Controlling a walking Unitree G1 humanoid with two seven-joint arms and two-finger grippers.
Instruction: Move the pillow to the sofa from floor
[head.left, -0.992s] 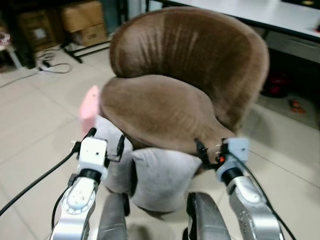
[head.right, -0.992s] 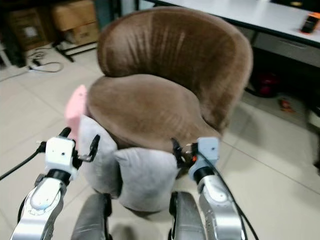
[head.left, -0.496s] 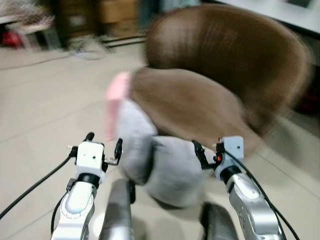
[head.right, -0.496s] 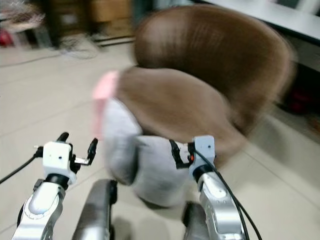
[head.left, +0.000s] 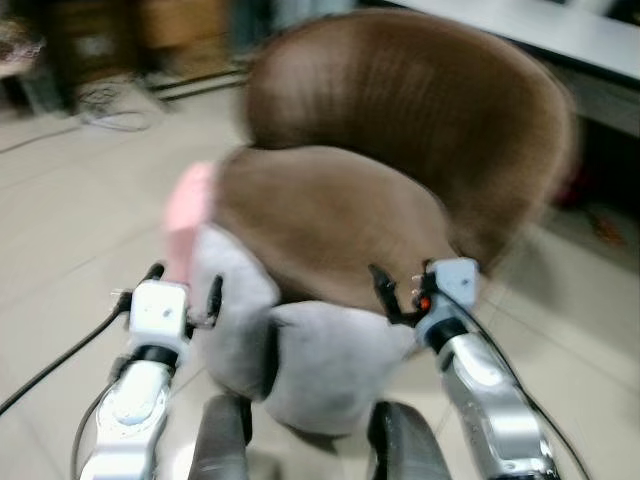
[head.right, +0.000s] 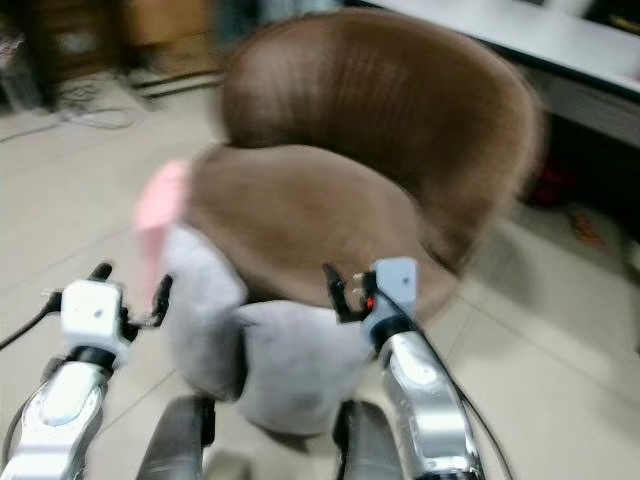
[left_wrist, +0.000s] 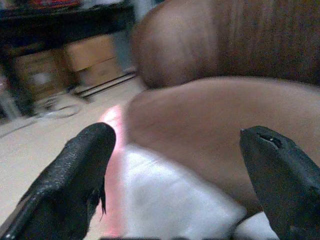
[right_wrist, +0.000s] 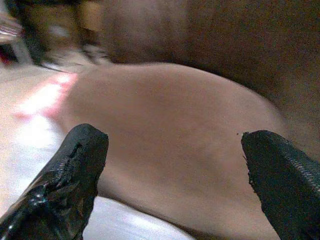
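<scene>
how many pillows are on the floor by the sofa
3: one grey pillow against the brown sofa front, a second grey pillow to its left, a pink pillow behind that. More may be hidden.

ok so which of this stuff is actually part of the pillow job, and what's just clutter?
Part of the job:
- grey pillows on the floor against the sofa front
- pink pillow beside them
- brown sofa
- left gripper, open
- right gripper, open

Just lying about:
- cardboard boxes
- cables on the floor
- white table behind the sofa
</scene>
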